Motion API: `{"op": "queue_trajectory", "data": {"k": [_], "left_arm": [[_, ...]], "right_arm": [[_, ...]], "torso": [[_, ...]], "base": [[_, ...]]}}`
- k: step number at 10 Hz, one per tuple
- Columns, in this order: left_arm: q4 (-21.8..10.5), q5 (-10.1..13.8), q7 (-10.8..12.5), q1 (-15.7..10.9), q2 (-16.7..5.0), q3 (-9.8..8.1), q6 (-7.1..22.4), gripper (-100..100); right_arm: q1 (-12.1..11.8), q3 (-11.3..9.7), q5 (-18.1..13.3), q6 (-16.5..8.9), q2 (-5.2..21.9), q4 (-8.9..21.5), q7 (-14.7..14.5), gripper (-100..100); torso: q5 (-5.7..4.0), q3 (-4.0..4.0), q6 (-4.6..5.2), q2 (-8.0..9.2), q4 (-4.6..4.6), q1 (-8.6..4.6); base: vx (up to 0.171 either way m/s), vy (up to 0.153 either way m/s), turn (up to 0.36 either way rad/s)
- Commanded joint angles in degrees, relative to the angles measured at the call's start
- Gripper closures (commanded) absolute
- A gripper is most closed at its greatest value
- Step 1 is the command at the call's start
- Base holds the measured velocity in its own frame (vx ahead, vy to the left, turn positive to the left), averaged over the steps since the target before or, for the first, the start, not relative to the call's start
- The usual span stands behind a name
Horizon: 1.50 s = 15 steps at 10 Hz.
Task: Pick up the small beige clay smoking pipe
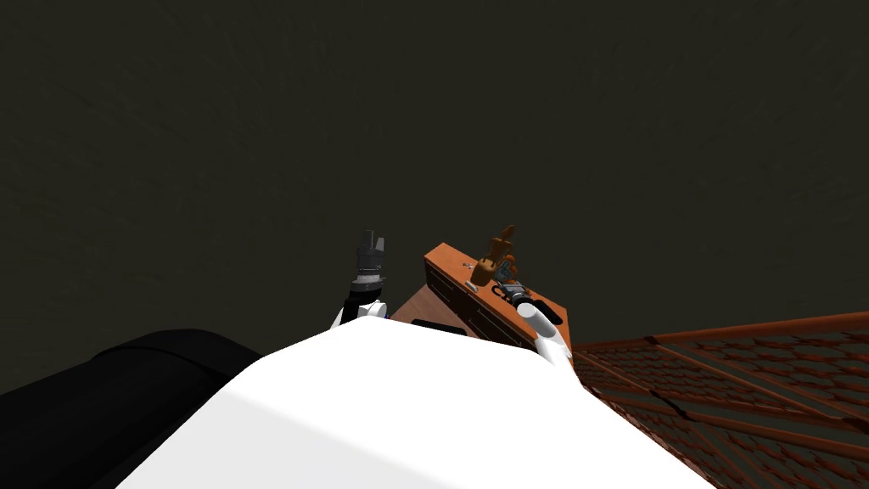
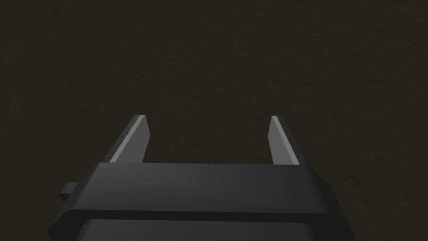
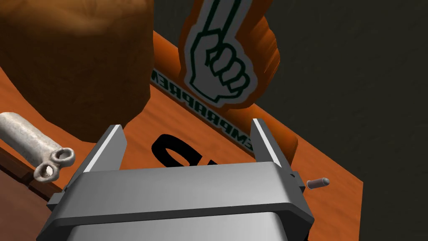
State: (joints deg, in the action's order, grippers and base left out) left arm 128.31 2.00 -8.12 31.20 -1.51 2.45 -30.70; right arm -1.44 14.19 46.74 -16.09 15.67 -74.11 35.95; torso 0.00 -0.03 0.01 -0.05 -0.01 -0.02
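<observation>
On the orange cabinet top (image 3: pixel 167 121), one pale mottled pipe (image 3: pixel 29 144) with two rings at its end lies beside one brown lump (image 3: pixel 75 62), just outside the right gripper (image 3: pixel 186 123), whose fingers are spread and empty. One foam finger (image 3: pixel 221 54) stands beyond, and the lettering beneath it partly reads "EMPR". The left gripper (image 2: pixel 207 117) is raised, spread and empty.

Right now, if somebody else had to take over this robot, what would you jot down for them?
Left pincer: open, empty, held beside the orange cabinet.
Right pincer: open, empty, over the cabinet top, pointing toward an orange foam finger.
Pale beige pipe: lies on the cabinet top beside a big brown object, outside the right pincer's fingers, untouched.
Done: the right arm is at the cabinet.
Left: line up on the pipe, close on it, lift.
</observation>
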Motion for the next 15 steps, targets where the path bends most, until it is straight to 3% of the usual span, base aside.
{"op": "queue_trajectory", "data": {"k": [1,2,4,5,6,7,8,9,10,11,12,15], "left_arm": [[0.0,0.0,0.0,0.0,0.0,0.0,0.0,0],[0.0,0.0,0.0,0.0,0.0,0.0,0.0,0],[0.0,0.0,0.0,0.0,0.0,0.0,0.0,0],[0.0,0.0,0.0,0.0,0.0,0.0,0.0,0],[0.0,0.0,0.0,0.0,0.0,0.0,0.0,0],[0.0,0.0,0.0,0.0,0.0,0.0,0.0,0],[0.0,0.0,0.0,0.0,0.0,0.0,0.0,0],[0.0,0.0,0.0,0.0,0.0,0.0,0.0,0],[0.0,0.0,0.0,0.0,0.0,0.0,0.0,0],[0.0,0.0,0.0,0.0,0.0,0.0,0.0,0],[0.0,0.0,0.0,0.0,0.0,0.0,0.0,0],[0.0,0.0,0.0,0.01,0.0,0.0,0.0,0]], "right_arm": [[0.88,0.28,0.96,-1.21,0.2,2.86,0.91,-100],[2.32,1.09,2.78,-3.65,0.47,4.6,2.59,-100],[2.32,1.09,2.78,-3.78,0.47,6.72,2.59,-100],[3.74,1.88,4.5,-6.28,0.66,9.05,4.24,-100],[3.74,1.88,4.5,-6.28,0.66,10.29,4.24,-100],[5.15,2.65,6.11,-8.71,0.78,11.97,5.84,-100],[5.15,2.65,6.11,-8.71,0.78,13.78,5.84,-100],[6.58,3.41,7.6,-10.81,0.85,16.35,7.39,-100],[6.58,3.41,7.6,-11.07,0.85,17.18,7.39,-100],[8.04,4.15,8.95,-12.84,0.88,20.32,8.88,-100],[8.04,4.15,8.95,-13.33,0.88,20.49,8.88,-100],[11.01,5.61,11.16,-17.57,0.9,26.0,11.66,-100]], "torso": [[0.0,0.0,0.0,0.0,0.0,0.0],[-0.01,-0.01,0.01,0.0,-0.01,0.0],[-0.01,-0.01,0.03,-0.01,-0.01,-0.04],[-0.01,0.0,0.02,0.01,0.0,-0.01],[0.0,0.0,0.0,-0.01,0.0,-0.01],[-0.01,-0.01,0.01,-0.01,-0.01,-0.01],[-0.01,-0.02,0.0,-0.03,-0.01,-0.02],[-0.01,-0.02,0.03,-0.02,-0.01,-0.02],[-0.01,-0.02,0.0,-0.03,-0.01,-0.01],[0.0,-0.01,0.02,-0.02,-0.01,0.0],[0.0,-0.02,0.01,-0.03,-0.01,0.0],[0.0,-0.02,0.02,-0.03,-0.01,0.02]], "base": [[0.008,-0.012,0.048],[0.013,-0.019,0.075],[0.008,-0.015,0.012],[0.008,-0.012,0.06],[0.01,-0.015,0.043],[0.013,-0.017,0.052],[0.013,-0.014,0.036],[0.013,-0.013,0.057],[0.012,-0.011,0.041],[0.015,-0.013,0.053],[0.014,-0.012,0.035],[0.016,-0.009,0.047]]}}
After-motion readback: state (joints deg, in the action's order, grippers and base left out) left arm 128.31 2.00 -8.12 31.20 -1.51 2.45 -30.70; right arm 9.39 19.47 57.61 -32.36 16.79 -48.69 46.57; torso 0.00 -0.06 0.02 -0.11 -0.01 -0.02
